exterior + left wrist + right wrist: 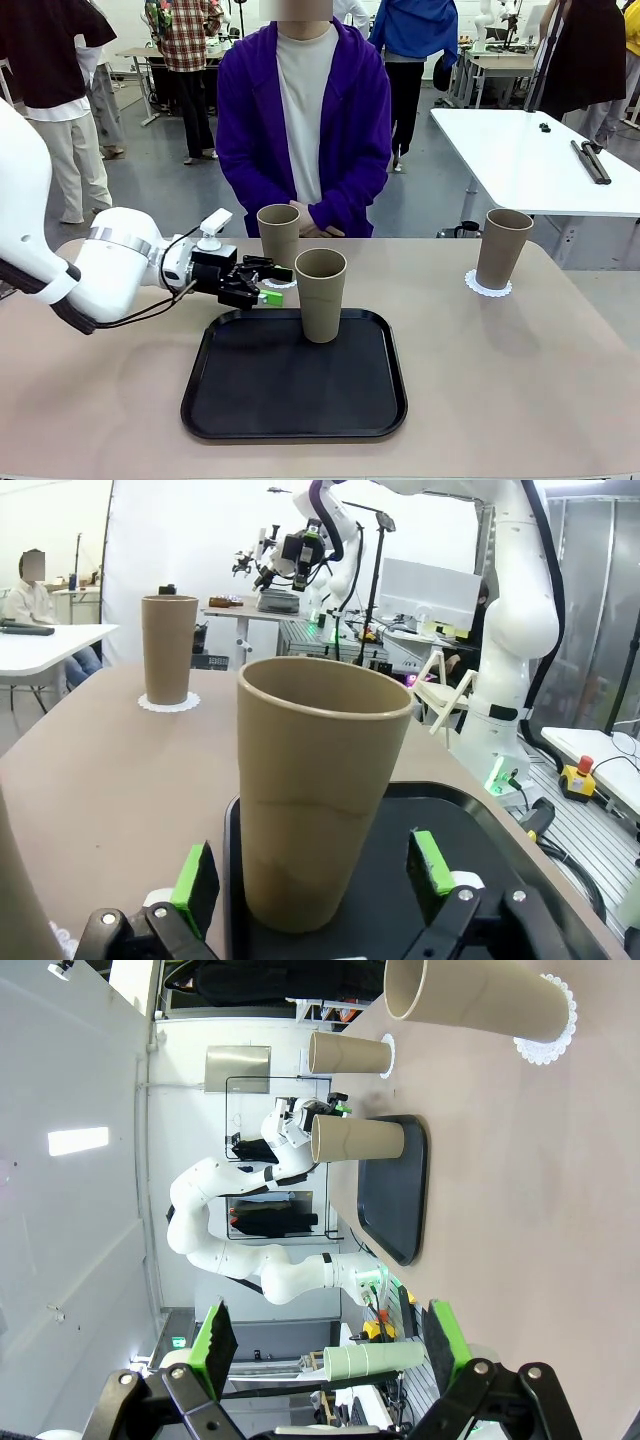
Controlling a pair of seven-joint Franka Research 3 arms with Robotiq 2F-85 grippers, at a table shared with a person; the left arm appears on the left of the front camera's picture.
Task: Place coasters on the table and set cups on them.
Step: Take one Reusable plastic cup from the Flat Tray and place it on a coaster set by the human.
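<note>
Three tan cups are in view. One cup (320, 295) (320, 800) (355, 1140) stands upright at the far edge of the black tray (295, 400). My left gripper (272, 284) (312, 880) is open, level with this cup's lower half and just short of it, its green pads (195, 875) on either side. A second cup (279, 235) (348, 1053) stands behind on a white coaster (286, 284). The third cup (503, 248) (169, 648) (475, 995) stands on a coaster (488, 285) (168, 704) (548, 1020) at the table's right. My right gripper (330, 1345) is open and holds nothing.
A person in a purple jacket stands at the far edge of the tan table (520, 380), hands together by the middle cup. A white table (540, 160) stands behind on the right. Bare tabletop lies to the right of the tray and in front of it.
</note>
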